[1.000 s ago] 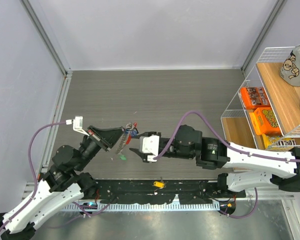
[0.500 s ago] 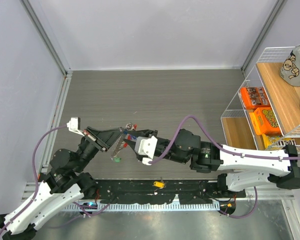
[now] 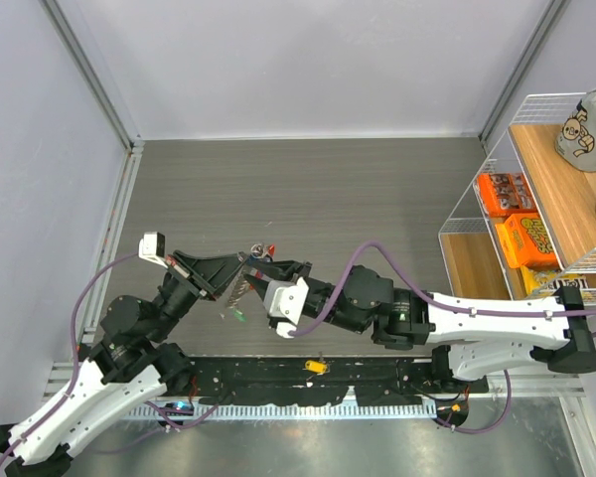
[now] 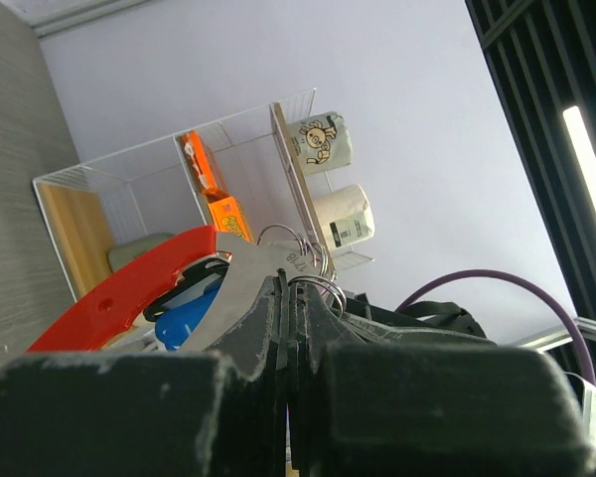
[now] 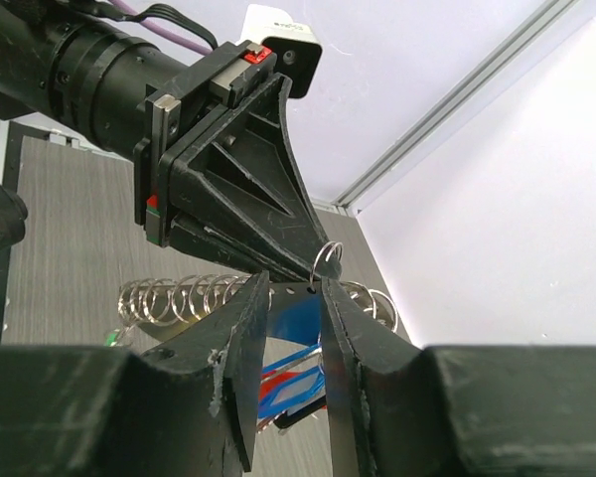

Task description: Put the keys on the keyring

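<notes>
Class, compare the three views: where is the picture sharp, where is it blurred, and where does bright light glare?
Top external: evenly lit, sharp throughout. Left wrist: the left gripper fills the foreground dark and blurred; a strip light glares at the right. Right wrist: the right gripper looks soft up close, while the keyring beyond is crisp.

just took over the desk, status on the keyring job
Left tool shut on keyring, held aloft. Right tool narrowly open, jaws either side of the keys. Nothing blocking.
</notes>
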Motion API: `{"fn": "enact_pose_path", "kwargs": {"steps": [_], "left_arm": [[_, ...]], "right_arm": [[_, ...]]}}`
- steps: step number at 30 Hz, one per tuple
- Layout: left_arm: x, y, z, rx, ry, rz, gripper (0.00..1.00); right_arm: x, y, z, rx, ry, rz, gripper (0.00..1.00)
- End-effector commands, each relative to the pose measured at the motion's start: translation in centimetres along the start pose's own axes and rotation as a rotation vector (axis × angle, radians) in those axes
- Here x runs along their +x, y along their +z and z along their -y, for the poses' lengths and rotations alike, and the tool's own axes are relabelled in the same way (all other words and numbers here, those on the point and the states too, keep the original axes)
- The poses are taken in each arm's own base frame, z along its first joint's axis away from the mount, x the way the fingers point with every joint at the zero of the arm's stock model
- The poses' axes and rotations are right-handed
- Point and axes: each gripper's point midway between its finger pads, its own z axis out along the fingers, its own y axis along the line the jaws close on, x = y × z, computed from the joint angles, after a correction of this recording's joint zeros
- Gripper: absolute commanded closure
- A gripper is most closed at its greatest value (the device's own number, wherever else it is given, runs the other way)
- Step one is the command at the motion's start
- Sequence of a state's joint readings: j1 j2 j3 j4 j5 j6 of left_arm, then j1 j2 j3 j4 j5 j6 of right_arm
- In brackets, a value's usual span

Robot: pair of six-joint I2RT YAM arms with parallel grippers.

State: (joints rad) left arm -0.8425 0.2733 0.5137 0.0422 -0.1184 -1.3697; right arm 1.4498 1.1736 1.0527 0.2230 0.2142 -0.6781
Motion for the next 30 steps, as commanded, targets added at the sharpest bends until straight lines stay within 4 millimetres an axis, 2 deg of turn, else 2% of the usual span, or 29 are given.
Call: {"fn": "enact_pose_path", "kwargs": {"steps": [1, 18, 25, 30], "left_arm": [[-0.1, 0.1, 2.6, 0.091, -0.064, -0.005, 1.0], [0.4, -0.1, 3.2, 0.12, -0.068, -0.036, 1.0], [0.8, -0.1, 3.6, 0.138, -0.068, -0.059, 1.0], [1.1, 0.0, 3.7, 0.148, -0.066, -0.074, 1.0]], "right_arm": [[-1.4, 0.4, 1.7, 0.085, -0.018, 0.041, 0.67], [-0.3, 1.7, 2.2, 0.139, -0.078, -0.009, 0.76], [-0.3, 1.7, 3.5, 0.208, -0.111, -0.017, 0.8], [0.2, 2.0, 3.8, 0.243, -0.142, -0.036, 0.87]]}}
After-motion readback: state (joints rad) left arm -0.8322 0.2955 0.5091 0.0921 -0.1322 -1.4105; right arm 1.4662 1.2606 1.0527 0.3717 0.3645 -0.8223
